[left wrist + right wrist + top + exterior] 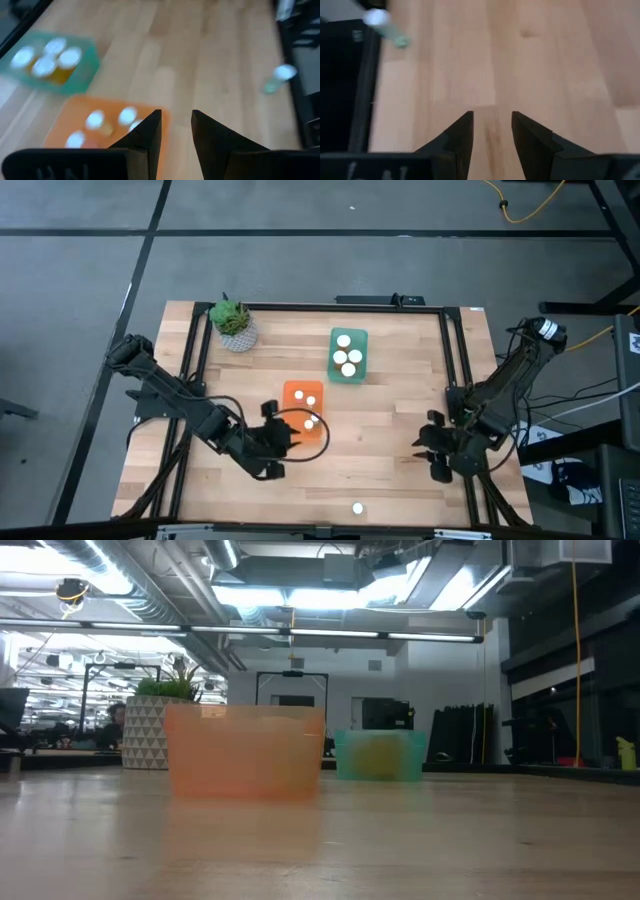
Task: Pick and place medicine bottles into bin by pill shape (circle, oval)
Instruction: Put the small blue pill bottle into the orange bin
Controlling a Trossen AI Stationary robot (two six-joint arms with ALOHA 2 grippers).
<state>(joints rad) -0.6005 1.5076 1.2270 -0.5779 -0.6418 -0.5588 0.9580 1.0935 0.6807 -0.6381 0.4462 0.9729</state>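
An orange bin (303, 410) near the table's middle holds four white-topped medicine bottles (311, 401). A teal bin (348, 355) farther back holds several more (347, 359). One bottle (358, 507) stands alone on the table near the front edge; it also shows in the left wrist view (280, 77) and in the right wrist view (382, 22). My left gripper (283, 428) is only slightly open and empty beside the orange bin's left near side (100, 125). My right gripper (428, 442) is open and empty over bare wood at the right (492, 130).
A potted plant (233, 325) stands at the far left corner and shows behind the orange bin in the low view (150, 730). Black frame rails (455, 370) run along the table's left and right sides. Bare wood lies between the bins and the lone bottle.
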